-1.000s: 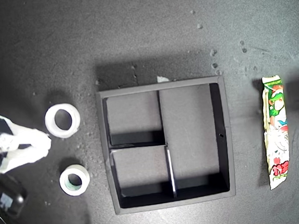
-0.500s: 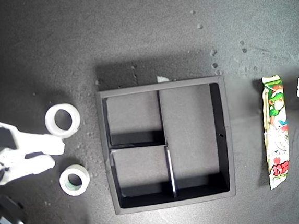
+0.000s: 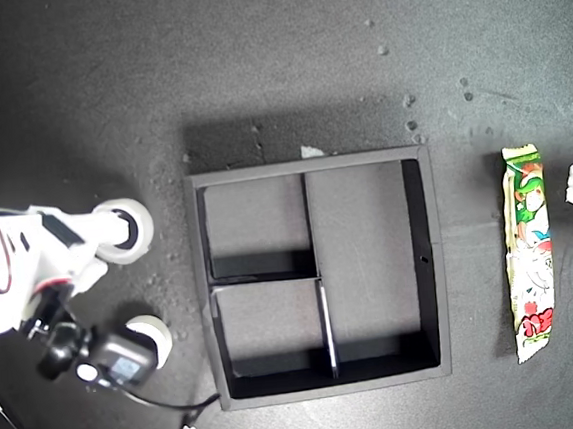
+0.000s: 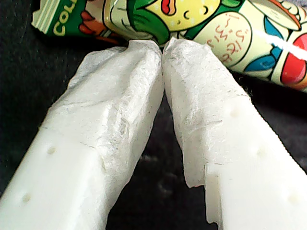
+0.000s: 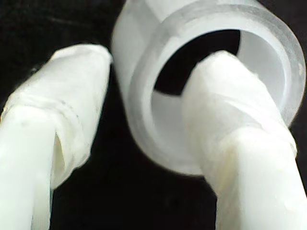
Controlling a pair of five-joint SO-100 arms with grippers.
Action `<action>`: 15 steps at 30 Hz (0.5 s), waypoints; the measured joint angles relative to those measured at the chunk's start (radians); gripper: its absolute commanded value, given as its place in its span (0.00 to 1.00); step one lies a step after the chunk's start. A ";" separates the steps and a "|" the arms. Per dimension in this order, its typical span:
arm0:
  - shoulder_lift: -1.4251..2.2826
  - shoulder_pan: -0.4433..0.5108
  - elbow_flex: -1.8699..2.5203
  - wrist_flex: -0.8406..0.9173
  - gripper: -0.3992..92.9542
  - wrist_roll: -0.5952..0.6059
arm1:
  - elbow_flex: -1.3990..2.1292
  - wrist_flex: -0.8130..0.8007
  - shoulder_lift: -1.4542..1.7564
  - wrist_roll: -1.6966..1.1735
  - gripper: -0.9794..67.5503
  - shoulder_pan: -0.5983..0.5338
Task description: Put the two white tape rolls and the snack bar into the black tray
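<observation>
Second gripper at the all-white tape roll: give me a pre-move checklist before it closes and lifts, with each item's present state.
1. One finger inside the ring, one outside: ok. In the second wrist view, my second gripper straddles the wall of the all-white tape roll.
2. Fingers closed on the wall: not ok, a gap shows at the outer finger.
3. Black tray sections free: ok, nothing lies in any of the three.
4. Smaller tape roll clear of the arm: cannot tell, the camera housing partly covers it.
5. My first gripper out of the path: ok, shut, tips at the snack bar, beyond the tray.
</observation>
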 measured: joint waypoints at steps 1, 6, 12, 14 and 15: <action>-0.044 0.002 -0.026 0.000 0.13 0.000 | 0.000 0.023 0.000 0.044 0.01 -0.002; -0.241 -0.015 -0.133 0.000 0.06 0.008 | 0.000 0.103 0.000 0.178 0.01 0.002; -0.221 -0.029 -0.124 0.000 0.00 0.008 | 0.000 0.107 0.000 0.135 0.01 0.002; -0.163 -0.031 -0.104 0.000 0.00 0.006 | 0.000 0.074 0.000 0.021 0.01 0.017; -0.121 -0.031 -0.094 0.006 0.00 0.006 | 0.000 0.048 0.000 -0.063 0.01 0.029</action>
